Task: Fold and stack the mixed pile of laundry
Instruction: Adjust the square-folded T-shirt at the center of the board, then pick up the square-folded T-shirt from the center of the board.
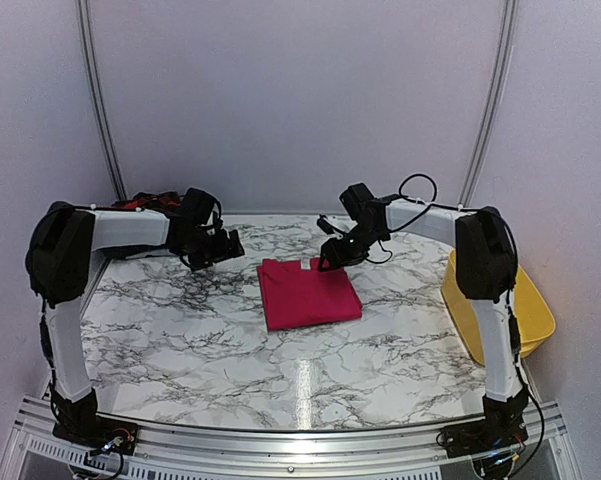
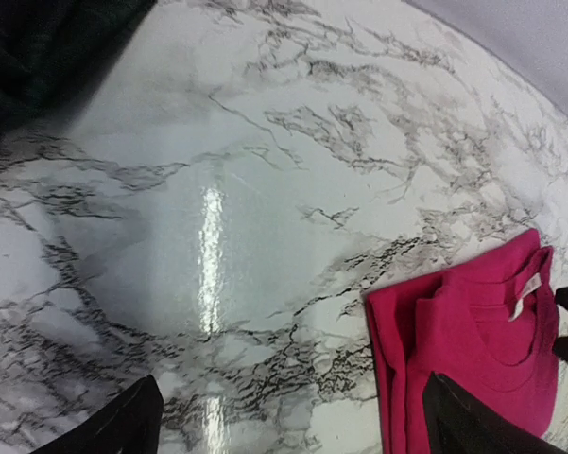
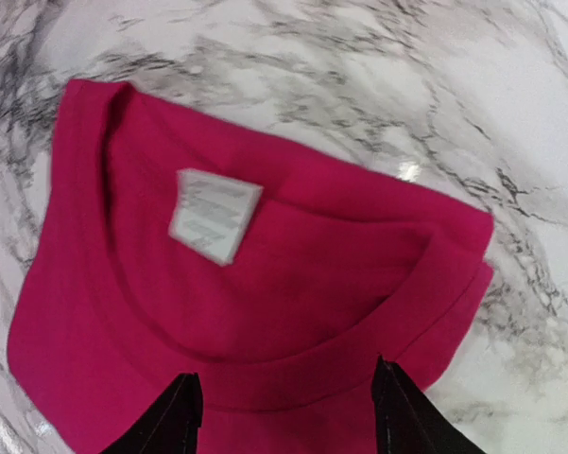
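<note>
Right end effector [image 3: 284,376] above folded magenta-pink garment [image 3: 293,236].

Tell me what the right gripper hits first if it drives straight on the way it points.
Most likely the magenta shirt, at its neckline: the right gripper points down onto the collar with jaws open. Its height above the cloth is unclear.

L arm [image 1: 130,230] reaches inward, elbow high; L gripper [image 1: 223,246] jaws spread wide. R arm [image 1: 432,216] mirrors it, R gripper [image 1: 332,256] tipped down w/ jaws parted (less wide). 2 grippers well apart.
</note>
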You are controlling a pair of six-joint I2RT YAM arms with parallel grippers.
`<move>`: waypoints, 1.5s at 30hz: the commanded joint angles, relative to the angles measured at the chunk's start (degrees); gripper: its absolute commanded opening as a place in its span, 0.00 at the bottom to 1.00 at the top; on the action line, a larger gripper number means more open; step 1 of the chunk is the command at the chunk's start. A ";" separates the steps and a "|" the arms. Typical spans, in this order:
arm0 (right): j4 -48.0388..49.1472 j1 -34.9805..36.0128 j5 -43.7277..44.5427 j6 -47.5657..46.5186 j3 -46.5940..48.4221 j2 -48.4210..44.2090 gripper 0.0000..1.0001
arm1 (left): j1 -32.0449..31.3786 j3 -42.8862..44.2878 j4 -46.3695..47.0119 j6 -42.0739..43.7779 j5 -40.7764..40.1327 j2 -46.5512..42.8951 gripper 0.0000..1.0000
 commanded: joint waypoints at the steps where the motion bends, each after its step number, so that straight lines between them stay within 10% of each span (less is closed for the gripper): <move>1: 2.73 10.39 4.56 -5.13 -6.03 -12.63 0.58 | 1.45 -5.38 0.42 -4.13 -0.80 -9.51 0.99; 11: 3.18 24.48 11.60 -9.56 -9.05 -11.36 0.49 | 2.07 -20.06 7.15 -10.59 4.81 -19.47 0.99; 24: 3.42 26.20 14.94 -8.59 -6.50 -0.31 0.46 | 2.05 -24.19 8.39 -12.31 4.65 -20.73 0.99; 36: 6.49 25.40 12.97 -7.50 -5.08 -4.14 0.00 | 1.81 -31.37 24.26 -23.53 11.67 -15.80 0.98; 45: 8.69 21.05 4.06 -4.04 -2.98 -4.53 0.00 | -1.33 -29.20 32.72 -29.23 14.99 -11.12 0.99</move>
